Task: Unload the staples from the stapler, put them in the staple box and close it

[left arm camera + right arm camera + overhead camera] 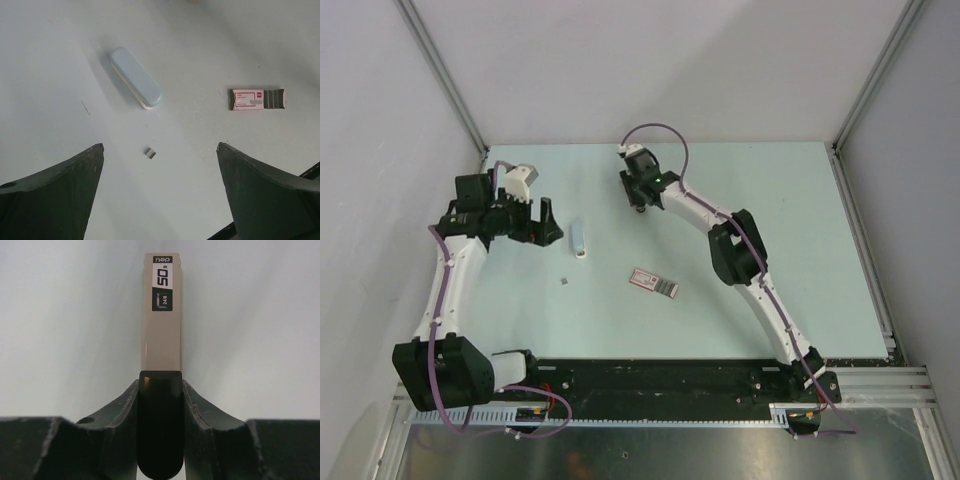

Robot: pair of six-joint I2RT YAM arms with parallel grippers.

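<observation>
While my right gripper (160, 385) clamps the stapler (162, 330) near the far edge, my empty, wide-open left gripper (160, 149) should next pull more staples (150, 153).

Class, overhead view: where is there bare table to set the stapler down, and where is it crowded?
Bare: the table right of the right arm, to its right edge; also the strip between the pink-and-white box and the near edge. Crowded: left-centre, where the blue case, staples and open left gripper cluster.
</observation>
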